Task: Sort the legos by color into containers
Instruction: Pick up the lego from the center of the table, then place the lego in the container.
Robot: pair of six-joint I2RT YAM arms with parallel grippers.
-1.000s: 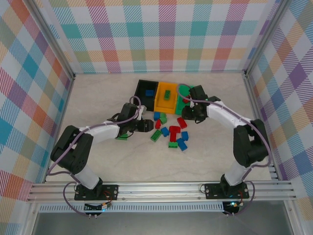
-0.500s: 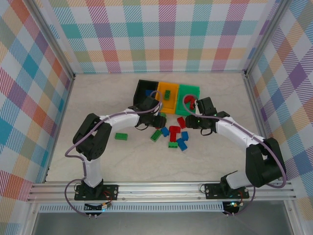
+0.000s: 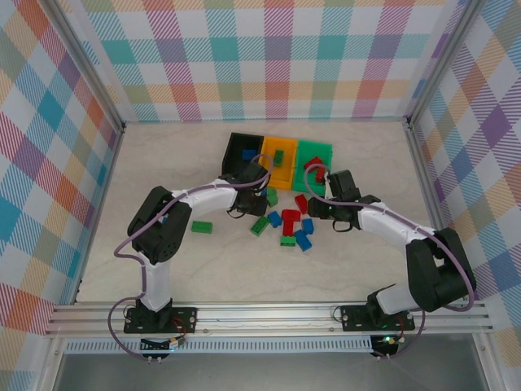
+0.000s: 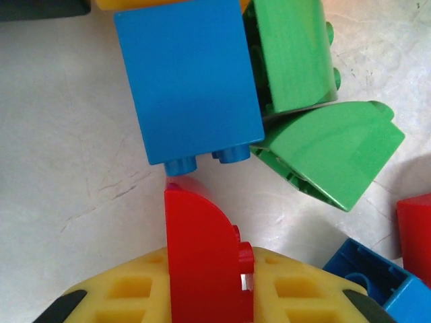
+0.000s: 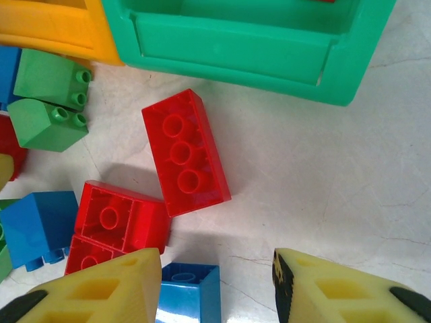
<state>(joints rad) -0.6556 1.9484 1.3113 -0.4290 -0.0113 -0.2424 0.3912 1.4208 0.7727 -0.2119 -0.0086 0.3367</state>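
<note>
My left gripper point(image 4: 205, 296) is shut on a red curved lego point(image 4: 202, 259), held just above the table in front of a blue lego point(image 4: 188, 81) and two green legos point(image 4: 330, 151). In the top view the left gripper point(image 3: 258, 199) sits at the pile's left edge, below the orange-yellow bin point(image 3: 277, 173). My right gripper point(image 5: 215, 286) is open and low over the table, with a blue lego point(image 5: 188, 293) by its left finger. A red lego point(image 5: 185, 151) lies ahead of it, and the green bin point(image 5: 249, 47) is beyond. The black bin point(image 3: 236, 143) stands leftmost.
Several loose legos lie in a pile point(image 3: 291, 228) between the grippers. One green lego point(image 3: 202, 227) lies apart to the left. A blue lego is in the black bin, a green one in the orange-yellow bin, two red ones in the green bin. Frame rails border the table.
The left gripper moved slightly right and down at the pile's edge and shut on a red lego. The right gripper came back from over the green bin down to the pile.
</note>
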